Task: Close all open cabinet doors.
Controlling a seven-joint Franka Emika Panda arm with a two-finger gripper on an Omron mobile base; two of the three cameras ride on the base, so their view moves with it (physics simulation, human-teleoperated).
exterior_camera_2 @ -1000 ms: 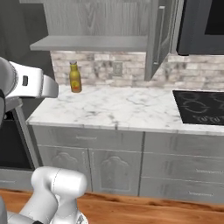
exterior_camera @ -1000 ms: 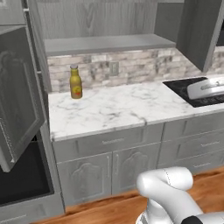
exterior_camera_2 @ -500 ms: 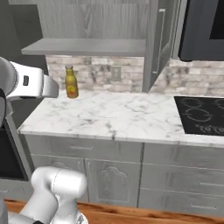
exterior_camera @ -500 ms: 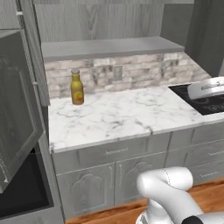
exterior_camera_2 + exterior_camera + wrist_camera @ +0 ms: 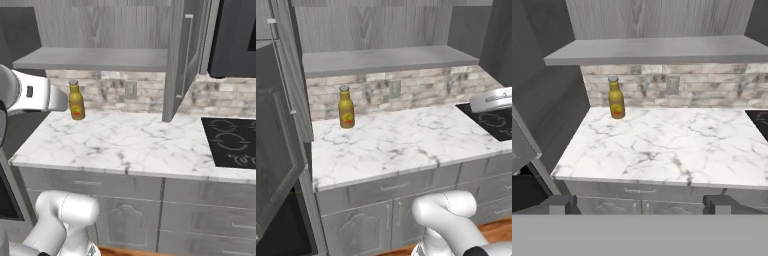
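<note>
One tall grey cabinet door (image 5: 276, 145) with an arched panel stands swung open at the left, out in front of the oven cabinet, left of the counter; its edge shows in the hand view (image 5: 522, 142). A second upper cabinet door (image 5: 182, 60) with a slim silver handle hangs open edge-on above the counter's right part, beside the black microwave (image 5: 235, 40). My gripper (image 5: 641, 205) is open with nothing between its fingertips (image 5: 559, 204). It faces the counter from in front, well short of either door.
A yellow sauce bottle (image 5: 346, 106) stands at the back left of the white marble counter (image 5: 401, 145), under a grey shelf (image 5: 386, 60). A black cooktop (image 5: 232, 142) lies at the right. A dark oven opening (image 5: 281, 235) sits below the left door.
The whole scene has grown larger and shifted in both base views, so the base has driven closer to the counter. Both doors stand open as before.
</note>
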